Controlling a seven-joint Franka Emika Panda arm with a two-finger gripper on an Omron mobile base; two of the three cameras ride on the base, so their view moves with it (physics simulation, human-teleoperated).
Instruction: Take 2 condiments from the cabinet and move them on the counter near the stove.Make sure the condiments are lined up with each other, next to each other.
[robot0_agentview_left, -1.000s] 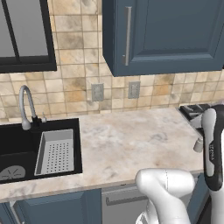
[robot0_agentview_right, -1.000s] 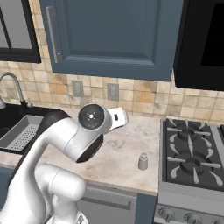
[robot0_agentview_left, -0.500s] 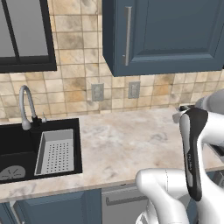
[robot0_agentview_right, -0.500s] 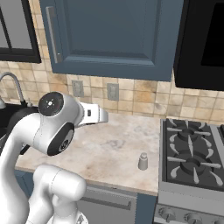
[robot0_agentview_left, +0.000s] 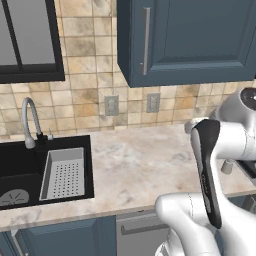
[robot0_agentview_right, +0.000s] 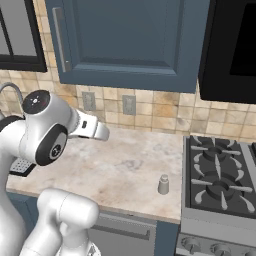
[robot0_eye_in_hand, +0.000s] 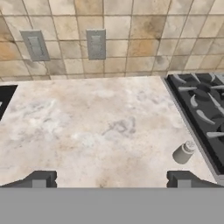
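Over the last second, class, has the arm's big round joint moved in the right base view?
Yes. The round joint has swung left, away from the stove, toward the sink side; the grey shaker stays put.

The arm (robot0_agentview_right: 45, 130) has swung left across both base views, its forearm drawn back from over the tabletop (robot0_agentview_right: 130, 165) toward the sink side.

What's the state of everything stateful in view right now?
gripper: open, empty, above the counter
shaker: upright on the counter beside the stove, nothing next to it
wall cabinet: door closed
stove: burners bare, no flame seen
sink: tap not running, perforated tray sitting in the basin
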